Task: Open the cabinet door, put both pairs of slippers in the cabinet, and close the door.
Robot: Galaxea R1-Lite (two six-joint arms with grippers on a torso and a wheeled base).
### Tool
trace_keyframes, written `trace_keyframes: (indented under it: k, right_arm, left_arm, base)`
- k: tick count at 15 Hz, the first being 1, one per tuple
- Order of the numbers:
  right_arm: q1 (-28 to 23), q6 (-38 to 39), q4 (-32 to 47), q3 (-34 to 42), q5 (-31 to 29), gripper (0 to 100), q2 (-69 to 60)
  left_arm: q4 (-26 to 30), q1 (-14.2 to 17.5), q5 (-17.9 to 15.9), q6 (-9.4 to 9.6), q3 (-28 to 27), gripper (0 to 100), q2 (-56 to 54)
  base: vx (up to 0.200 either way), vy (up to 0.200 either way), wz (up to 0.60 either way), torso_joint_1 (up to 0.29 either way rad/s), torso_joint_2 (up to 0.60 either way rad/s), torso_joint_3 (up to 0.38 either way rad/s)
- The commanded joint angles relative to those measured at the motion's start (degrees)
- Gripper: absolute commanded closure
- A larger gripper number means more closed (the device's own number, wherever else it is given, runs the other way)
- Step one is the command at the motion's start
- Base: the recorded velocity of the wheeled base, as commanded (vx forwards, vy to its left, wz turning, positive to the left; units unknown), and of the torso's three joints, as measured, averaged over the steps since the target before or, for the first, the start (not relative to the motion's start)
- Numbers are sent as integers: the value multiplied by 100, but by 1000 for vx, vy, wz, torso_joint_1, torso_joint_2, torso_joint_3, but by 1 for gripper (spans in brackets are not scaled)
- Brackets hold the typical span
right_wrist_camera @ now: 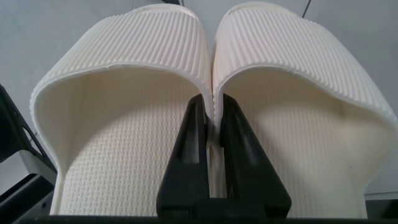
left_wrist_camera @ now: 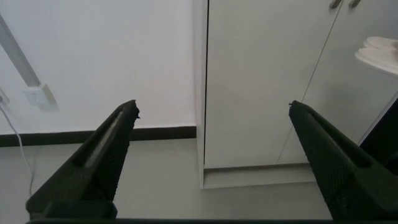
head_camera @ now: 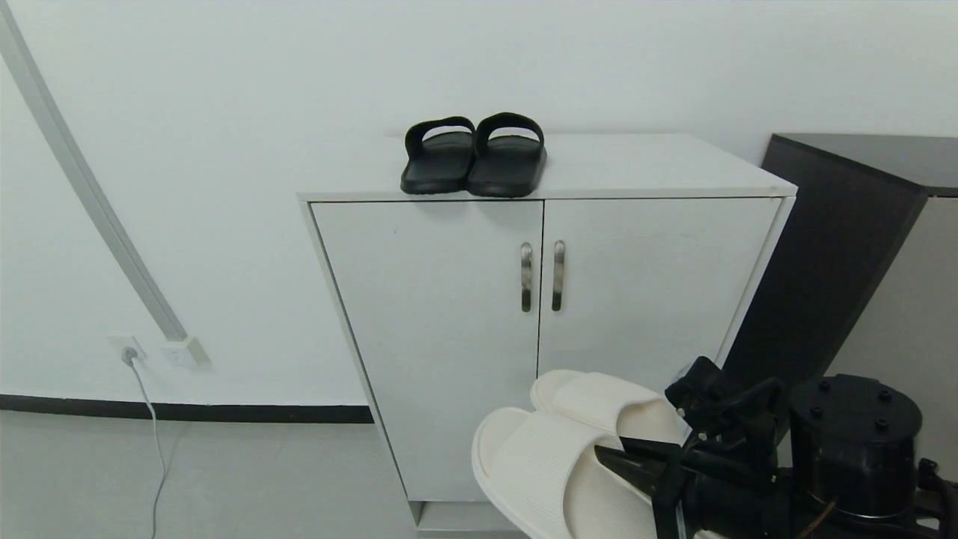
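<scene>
A white two-door cabinet (head_camera: 449, 337) stands against the wall with both doors shut, its two metal handles (head_camera: 540, 275) side by side at the middle. A pair of black slippers (head_camera: 474, 155) sits on the cabinet top near the front edge. My right gripper (right_wrist_camera: 211, 118) is shut on a pair of cream slippers (head_camera: 569, 449), pinching their two inner walls together, and holds them in front of the lower right door. My left gripper (left_wrist_camera: 211, 112) is open, well above the floor, facing the cabinet's left corner (left_wrist_camera: 202, 93).
A dark cabinet (head_camera: 846, 247) stands right of the white one. A wall socket with a cable (head_camera: 131, 355) and a slanted conduit (head_camera: 82, 180) are on the wall to the left. Bare floor (head_camera: 187, 479) lies left of the cabinet.
</scene>
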Motion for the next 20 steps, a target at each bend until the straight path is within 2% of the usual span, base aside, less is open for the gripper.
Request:
trace_keyframes:
  k: [1, 5, 6, 8, 10, 11, 14, 16, 18, 20]
  right_arm:
    - [36, 0, 5, 35, 4, 100, 31]
    - [36, 0, -13, 88, 4, 100, 40]
    - [36, 0, -13, 96, 13, 100, 40]
    - [45, 0, -13, 114, 13, 100, 40]
    - [45, 0, -13, 123, 13, 100, 40]
    - [71, 0, -13, 132, 13, 100, 49]
    - [80, 0, -13, 132, 22, 100, 66]
    - [106, 0, -48, 132, 13, 100, 49]
    - [106, 0, -171, 132, 4, 100, 49]
    - [133, 0, -171, 123, 13, 100, 84]
  left_arm:
    - [2, 9, 19, 0, 1, 0, 49]
    - [2, 18, 106, -36, 1, 0, 304]
    - [-51, 18, 106, -115, -333, 0, 427]
    - [-33, 18, 71, -651, -1309, 0, 1024]
    - [-86, -26, 36, -589, -1528, 0, 1622]
    - [-130, -114, -96, -598, -1651, 0, 2035]
    - [-877, -149, -939, -598, -1818, 0, 3099]
    - [-1237, -185, -1326, -581, -1854, 0, 3617]
    - [-1747, -325, -1449, -598, -1950, 0, 4206]
    - [-2415, -659, -1440, -607, -2064, 0, 4900]
  base:
    - [0, 0, 0, -95, 461, 359]
    - [0, 0, 0, -69, 455, 370]
    - [0, 0, 0, -32, 442, 388]
    - [0, 0, 0, -17, 383, 369]
    - [0, 0, 0, -9, 79, 84]
    - [0, 0, 0, -2, 119, 124]
    - [0, 0, 0, 0, 36, 42]
    - [0, 0, 0, 0, 0, 0]
    - [0, 0, 0, 0, 0, 0]
    - [0, 0, 0, 0, 0, 0]
